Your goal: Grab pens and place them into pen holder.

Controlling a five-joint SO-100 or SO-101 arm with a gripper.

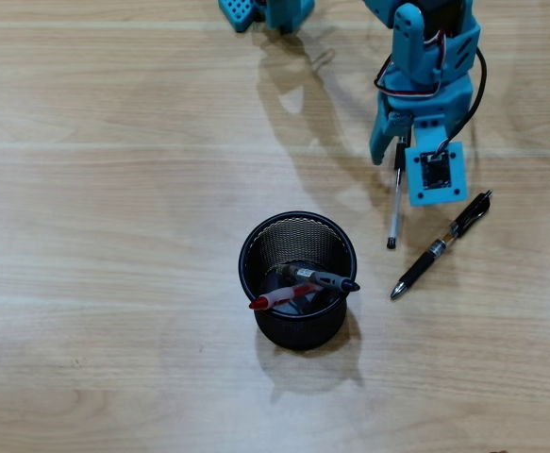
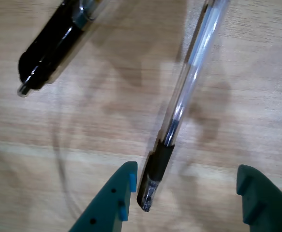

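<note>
Our gripper (image 2: pixel 186 186) hangs spread wide over the clear pen (image 2: pixel 179 113), which lies on the table (image 1: pixel 114 189) toward its far right edge; we fear the near finger (image 2: pixel 114 203), nearly touching the tip, could roll it away from the black pen (image 2: pixel 53 48)

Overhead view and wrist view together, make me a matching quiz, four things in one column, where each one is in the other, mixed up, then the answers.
Things:
1. red pen
2. black pen with silver band
3. clear pen
4. pen holder

Places:
A. standing upright on the table
B. lying between the open fingers of the gripper
C. leaning inside the mesh cup
D. lying on the table, right of the gripper in the overhead view

Pairs: 1-C, 2-D, 3-B, 4-A
</note>
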